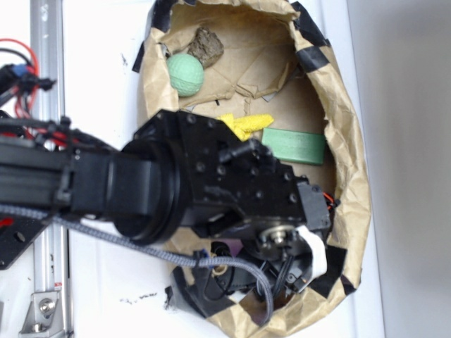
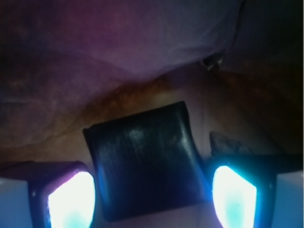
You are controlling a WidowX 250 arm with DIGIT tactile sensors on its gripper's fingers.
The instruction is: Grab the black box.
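Observation:
In the wrist view the black box (image 2: 142, 161) is a small flat glossy box lying on brown paper. It sits between my gripper's (image 2: 152, 190) two glowing fingertips, the left pad (image 2: 71, 199) and the right pad (image 2: 235, 194). Each pad stands close beside a side of the box with only a thin gap, so the gripper is open around it. In the exterior view the arm hangs low over the bottom part of the brown paper nest (image 1: 350, 162). It hides the box and most of the gripper (image 1: 292, 271).
Inside the paper nest are a green ball (image 1: 185, 74), a brown rock (image 1: 206, 46), a yellow piece (image 1: 245, 125) and a green rectangular block (image 1: 294, 146). Black tape strips (image 1: 313, 53) line the crumpled raised rim. A metal rail (image 1: 49, 70) runs down the left.

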